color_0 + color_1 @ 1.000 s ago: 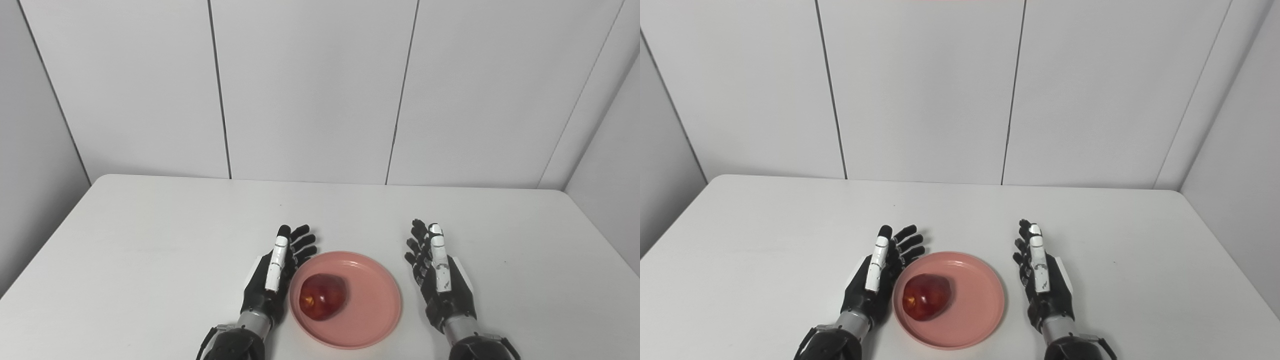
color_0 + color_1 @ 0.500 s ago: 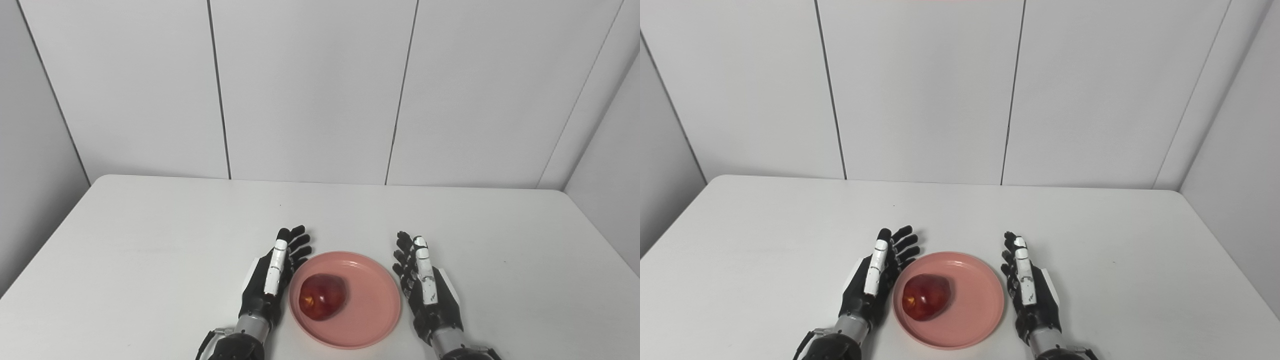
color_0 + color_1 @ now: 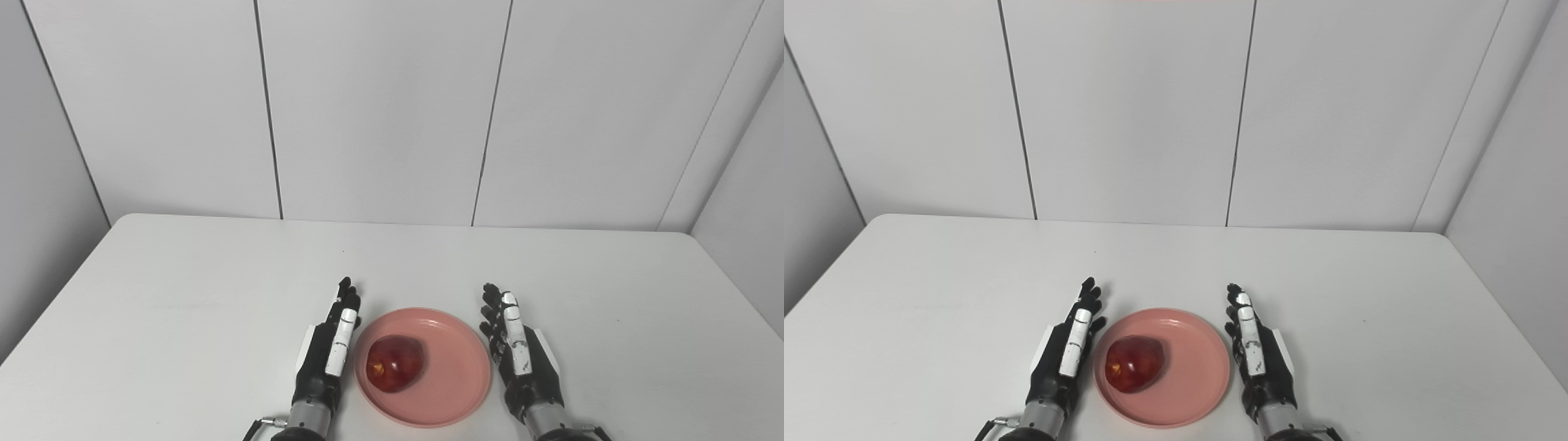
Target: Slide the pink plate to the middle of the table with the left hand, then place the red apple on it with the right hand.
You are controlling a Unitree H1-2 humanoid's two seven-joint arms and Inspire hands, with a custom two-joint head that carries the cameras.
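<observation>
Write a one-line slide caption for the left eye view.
Red apple resting on the pink plate, flanked by the open left robot hand and right robot hand.

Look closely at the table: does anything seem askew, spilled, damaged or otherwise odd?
Nothing stands out. The apple lies on the plate, left of its middle. The left hand and right hand are open, one on each side of the plate. Nothing is spilled on the table.

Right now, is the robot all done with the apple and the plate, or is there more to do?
It looks done. The pink plate sits near the middle of the table, toward the near edge, with the red apple resting on it. The left robot hand and right robot hand are open beside the plate, holding nothing. Nothing seems left.
</observation>
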